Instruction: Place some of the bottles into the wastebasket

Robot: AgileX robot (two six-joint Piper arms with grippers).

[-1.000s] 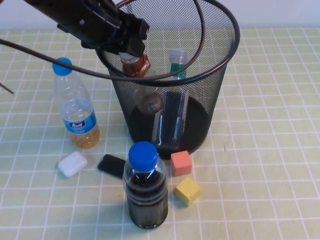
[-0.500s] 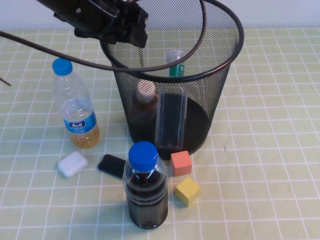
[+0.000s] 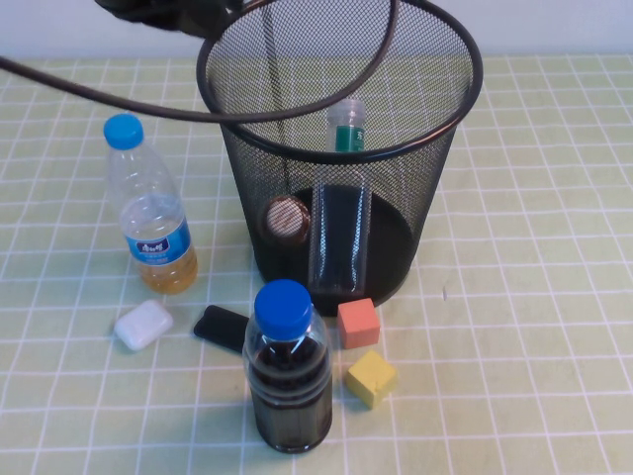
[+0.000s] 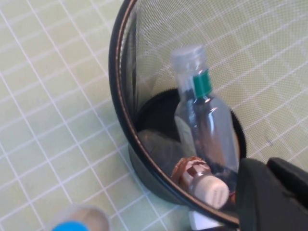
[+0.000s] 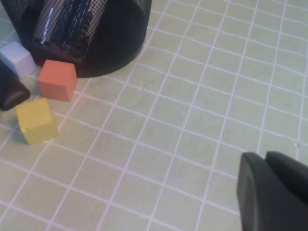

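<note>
The black mesh wastebasket [image 3: 435,148] stands at the table's middle. The taller clear bottle with the green label [image 3: 348,134] leans inside it. The small squat bottle [image 3: 287,220] lies on its side on the bin's floor. In the left wrist view the wastebasket's rim [image 4: 118,96] shows, with the tall bottle [image 4: 202,115] inside it and the small bottle's cream cap [image 4: 212,190] below. My left gripper [image 4: 267,166] hovers above the bin's rim, shut and empty. In the high view only the left arm's dark edge [image 3: 168,8] shows. My right gripper [image 5: 265,161] is shut and empty over bare table, right of the bin.
A slim blue-capped bottle [image 3: 148,213] stands left of the bin. A wide blue-capped bottle of dark liquid [image 3: 287,371] stands in front. A white case [image 3: 142,324], a black object [image 3: 223,327], an orange cube [image 3: 358,323] and a yellow cube [image 3: 371,377] lie nearby. A black cable [image 3: 297,111] arcs over the bin.
My left gripper let go of the small bottle, which dropped to the bin's floor and tipped onto its side. The left arm rose and drew slightly to the left.
</note>
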